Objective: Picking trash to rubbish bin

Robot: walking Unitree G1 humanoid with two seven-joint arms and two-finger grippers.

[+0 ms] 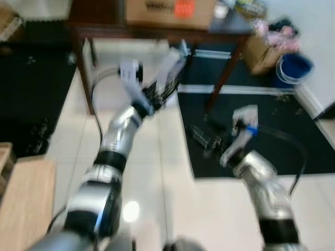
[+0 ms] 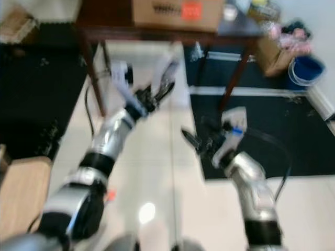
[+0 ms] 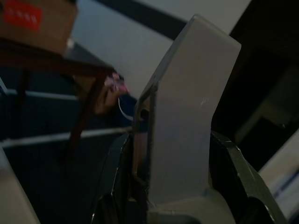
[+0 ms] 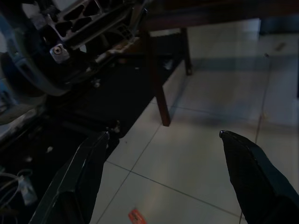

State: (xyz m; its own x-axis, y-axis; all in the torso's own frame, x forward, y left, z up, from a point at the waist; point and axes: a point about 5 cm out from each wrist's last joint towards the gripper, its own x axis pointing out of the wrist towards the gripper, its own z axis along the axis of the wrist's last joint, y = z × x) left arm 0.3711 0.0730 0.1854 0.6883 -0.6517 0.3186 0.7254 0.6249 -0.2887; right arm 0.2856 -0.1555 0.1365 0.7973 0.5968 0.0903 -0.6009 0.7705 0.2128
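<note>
blue bucket, brown box, black mat

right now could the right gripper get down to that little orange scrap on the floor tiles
Probably not. The right gripper is open and holds nothing, but the orange scrap lies on bare tile far below its fingers with nothing between. The left gripper is shut on a flat pale piece.

Both eye views were blurred by motion, cardboard box on the table cut off by the top edge, its print unreadable, pale flat piece hid the left gripper fingers' tips, blue bucket contents unclear, dark wrist views.
</note>
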